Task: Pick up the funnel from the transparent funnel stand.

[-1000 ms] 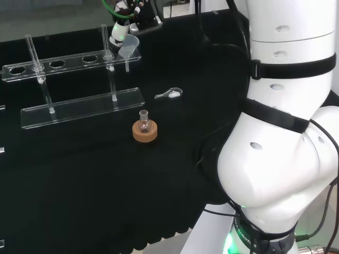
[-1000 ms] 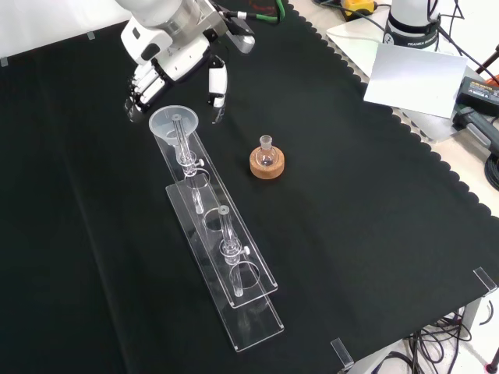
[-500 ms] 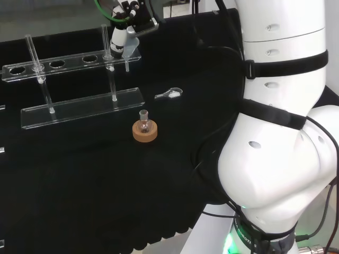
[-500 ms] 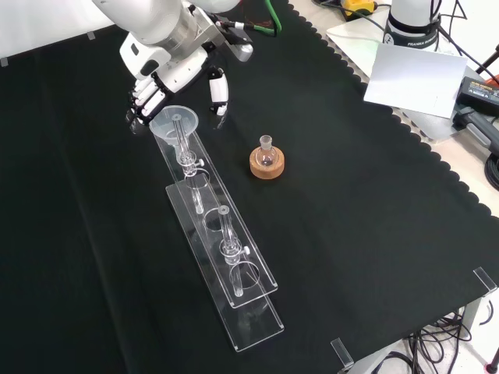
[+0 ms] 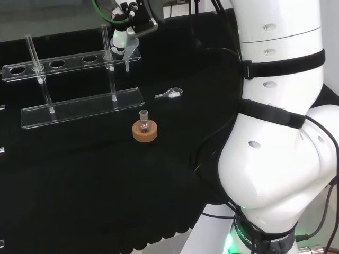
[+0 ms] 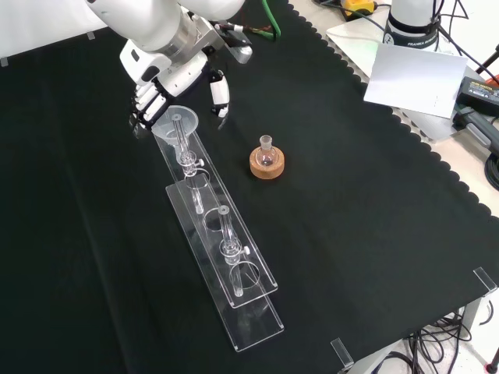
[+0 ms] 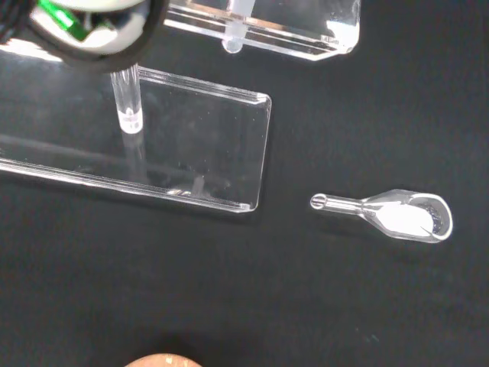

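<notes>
hand (image 6: pixel 168 74) at the stand's (image 6: pixel 222 234) 12 o'clock end in the front view, fingers open beside the funnel (image 6: pixel 175 123), thumb apart; contact unclear | funnel seated in the end hole (stem hard to trace) | versus 1 s ago: fingers closer on the rim, funnel unmoved

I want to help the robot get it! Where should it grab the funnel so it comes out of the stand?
Probably by the wide cone at the top. The funnel sits upright at the end of the clear stand, its thin stem poking down through a hole, so only the cone is free to grasp. The hand is already beside it; pinching the rim from opposite sides and lifting straight up should free the stem.
</notes>
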### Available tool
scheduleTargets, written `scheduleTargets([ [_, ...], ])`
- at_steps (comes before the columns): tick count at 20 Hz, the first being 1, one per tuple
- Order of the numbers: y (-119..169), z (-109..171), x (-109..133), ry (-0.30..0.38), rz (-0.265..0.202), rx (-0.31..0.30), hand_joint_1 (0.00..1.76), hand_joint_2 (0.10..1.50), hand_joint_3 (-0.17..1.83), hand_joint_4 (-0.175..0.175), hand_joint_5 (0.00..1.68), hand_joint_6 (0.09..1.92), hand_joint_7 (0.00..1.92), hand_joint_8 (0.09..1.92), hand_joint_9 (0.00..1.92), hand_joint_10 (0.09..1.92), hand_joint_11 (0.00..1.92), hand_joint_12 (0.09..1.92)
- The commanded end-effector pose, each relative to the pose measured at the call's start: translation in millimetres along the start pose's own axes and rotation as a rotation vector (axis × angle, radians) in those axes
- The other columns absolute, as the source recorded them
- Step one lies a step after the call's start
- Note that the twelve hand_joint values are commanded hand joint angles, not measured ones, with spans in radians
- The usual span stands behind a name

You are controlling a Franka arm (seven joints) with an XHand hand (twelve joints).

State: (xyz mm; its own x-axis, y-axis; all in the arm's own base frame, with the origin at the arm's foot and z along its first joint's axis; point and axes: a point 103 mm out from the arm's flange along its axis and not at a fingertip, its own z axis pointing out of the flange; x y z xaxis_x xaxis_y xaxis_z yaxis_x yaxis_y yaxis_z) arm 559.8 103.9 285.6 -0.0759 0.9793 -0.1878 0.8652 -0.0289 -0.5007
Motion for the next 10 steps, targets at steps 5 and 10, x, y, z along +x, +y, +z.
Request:
scheduleTargets([
  [5, 3, 5, -28, 0.018, 0.04, -0.028, 0.86, 0.55, 0.56, 0.065, 0.17, 0.09, 0.03, 0.54, 0.23, 0.82, 0.35, 1.52],
  [10, 5, 5, -18, 0.011, 0.019, -0.023, 0.84, 0.55, 0.57, 0.061, 0.18, 0.09, 0.04, 0.55, 0.25, 0.81, 0.35, 1.52],
])
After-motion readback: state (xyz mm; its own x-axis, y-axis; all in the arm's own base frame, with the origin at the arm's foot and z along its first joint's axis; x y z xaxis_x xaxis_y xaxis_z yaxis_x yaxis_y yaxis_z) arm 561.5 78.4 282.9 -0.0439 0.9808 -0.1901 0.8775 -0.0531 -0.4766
